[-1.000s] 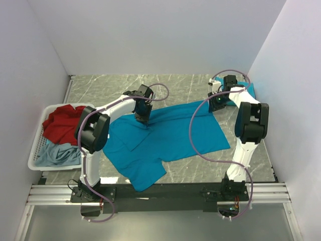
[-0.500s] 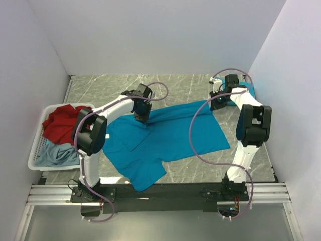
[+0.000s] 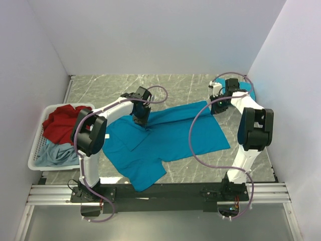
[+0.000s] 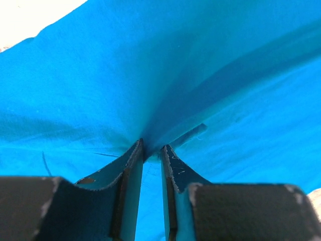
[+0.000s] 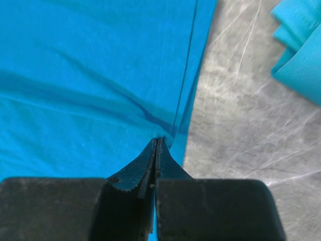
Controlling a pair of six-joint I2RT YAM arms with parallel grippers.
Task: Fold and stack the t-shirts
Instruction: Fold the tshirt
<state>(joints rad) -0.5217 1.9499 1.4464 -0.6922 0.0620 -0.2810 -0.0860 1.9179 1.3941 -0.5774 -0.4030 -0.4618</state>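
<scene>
**Obscured areas.** In the top view the folded teal cloth point(image 3: 250, 91) at the far right corner of the marble table point(image 3: 100, 90) is mostly covered by the right arm's wrist. The right wrist view cuts it off at the frame edge, so it cannot be told whether it is one garment or more. The left arm crosses the upper left part of the spread teal t-shirt point(image 3: 170, 140) and hides the cloth beneath it. Both garments in the white basket point(image 3: 36, 150) are crumpled, and their shapes cannot be read.

**Count.**
- Arms: two, one gripper each.
- Teal cloth items: two — one spread flat, one folded.
- Basket: one, at the left edge of the table. It holds a red shirt point(image 3: 62, 123) toward the far end and a pale grey-blue shirt point(image 3: 57, 154) toward the near end.

**Grippers.**
- The left gripper point(image 4: 152, 149) pinches a raised fold of the spread teal t-shirt. Its jaws stand almost together, with a strip of cloth between them.
- The right gripper point(image 5: 156, 144) is closed tight on the same shirt at its right-hand hem, just beside bare marble.

**Position.** The spread teal t-shirt lies across the middle of the table between the two arms — one sleeve reaches toward the near edge.
</scene>
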